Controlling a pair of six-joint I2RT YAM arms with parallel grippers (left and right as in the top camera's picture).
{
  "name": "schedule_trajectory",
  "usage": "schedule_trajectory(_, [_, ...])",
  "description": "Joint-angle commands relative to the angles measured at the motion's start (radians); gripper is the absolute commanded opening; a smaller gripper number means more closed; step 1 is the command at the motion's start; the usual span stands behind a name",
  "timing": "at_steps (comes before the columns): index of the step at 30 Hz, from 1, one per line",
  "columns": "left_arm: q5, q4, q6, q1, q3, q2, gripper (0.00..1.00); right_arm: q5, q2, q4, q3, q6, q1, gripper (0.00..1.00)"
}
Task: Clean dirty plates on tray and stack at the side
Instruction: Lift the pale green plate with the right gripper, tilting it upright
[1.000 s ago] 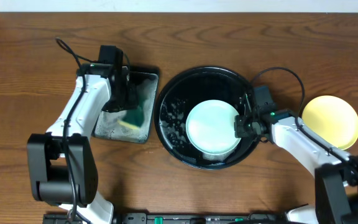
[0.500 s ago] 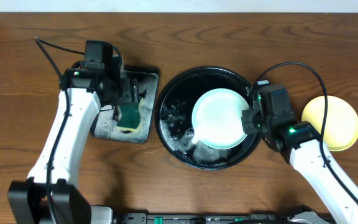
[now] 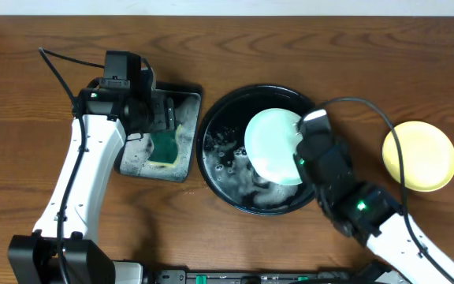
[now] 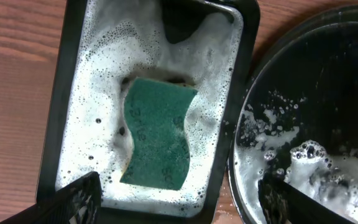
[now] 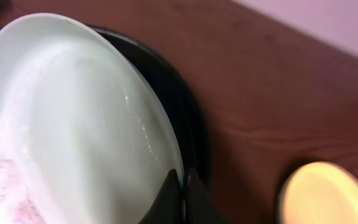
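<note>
A pale mint-blue plate (image 3: 273, 146) hangs tilted over the round black tray (image 3: 235, 99), which is wet with suds. My right gripper (image 3: 302, 150) is shut on the plate's right rim. In the right wrist view its fingertips (image 5: 183, 177) pinch the edge of the plate (image 5: 73, 124) above the tray's rim (image 5: 185, 118). A pale yellow plate (image 3: 418, 155) lies on the table to the right, blurred in the right wrist view (image 5: 322, 193). My left gripper (image 3: 164, 122) stands open above the sponge tray, holding nothing (image 4: 179, 180).
A green sponge (image 4: 157, 137) lies in white foam inside the rectangular black sponge tray (image 4: 61, 93), just left of the round tray (image 4: 303, 74). Bare wooden table surrounds both trays.
My left gripper opened and let the sponge go into the sponge tray. My right gripper raised and tilted the mint plate off the round tray's floor.
</note>
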Motion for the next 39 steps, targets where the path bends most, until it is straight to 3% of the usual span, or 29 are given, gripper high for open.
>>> schedule_trajectory(1, [0.012, -0.003, -0.001, 0.003, 0.019, 0.0, 0.82, 0.213, -0.018, 0.003, 0.0, -0.037, 0.087, 0.01])
schedule_trajectory(16, [0.013, -0.003, -0.001, 0.003, 0.019, 0.0, 0.82, 0.745, -0.018, 0.029, 0.0, -0.185, 0.43, 0.01])
schedule_trajectory(39, [0.012, -0.003, -0.001, 0.003, 0.019, 0.0, 0.82, 0.842, -0.018, 0.3, 0.0, -0.502, 0.479, 0.01])
